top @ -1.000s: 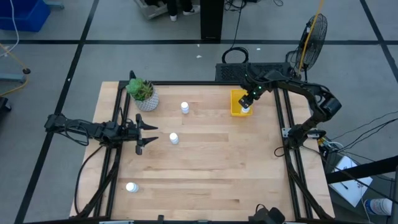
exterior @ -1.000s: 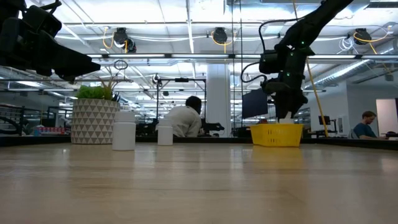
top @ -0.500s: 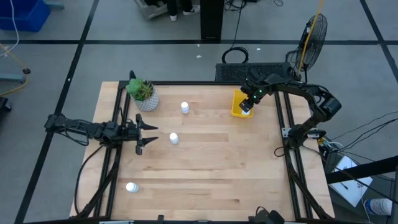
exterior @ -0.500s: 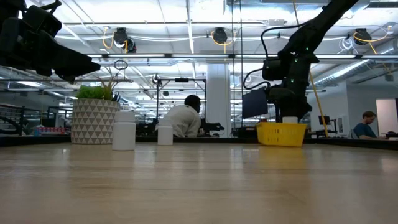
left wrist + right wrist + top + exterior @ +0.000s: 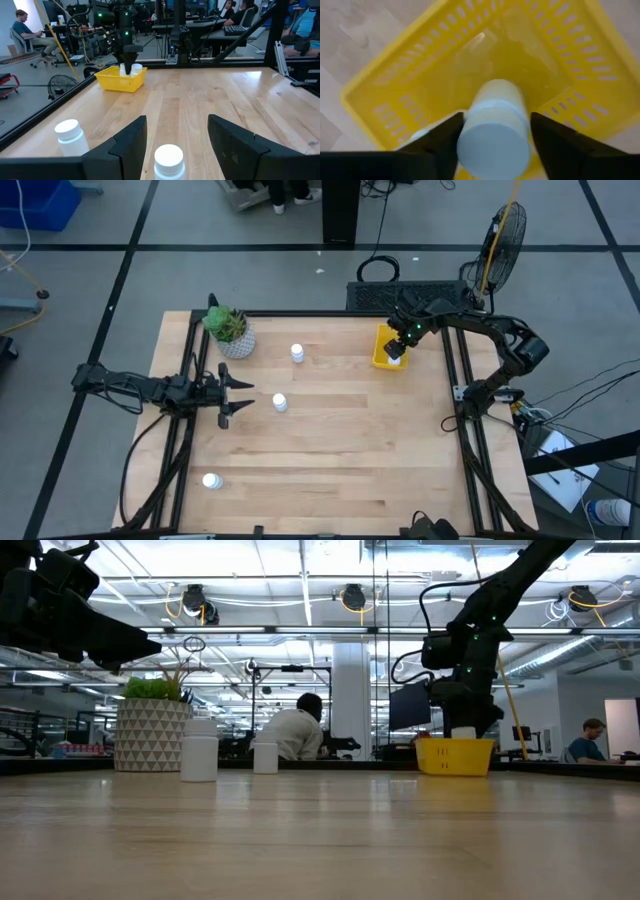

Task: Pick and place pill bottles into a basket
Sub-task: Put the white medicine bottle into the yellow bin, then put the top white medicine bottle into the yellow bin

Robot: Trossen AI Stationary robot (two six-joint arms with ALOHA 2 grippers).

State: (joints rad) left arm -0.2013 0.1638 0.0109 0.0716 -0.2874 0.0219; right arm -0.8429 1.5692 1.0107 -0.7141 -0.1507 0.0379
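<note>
Bright, even overhead light from ceiling fixtures glaring in the low view; soft shadows on the table; right wrist view's pill bottle is blurred

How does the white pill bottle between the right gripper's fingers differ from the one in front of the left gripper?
The white pill bottle at the right gripper sits inside the yellow plastic basket, between that gripper's fingers. The white pill bottle ahead of the left gripper stands upright on the wooden table, ungripped; the left gripper is open. Both are white, capped cylinders.
</note>
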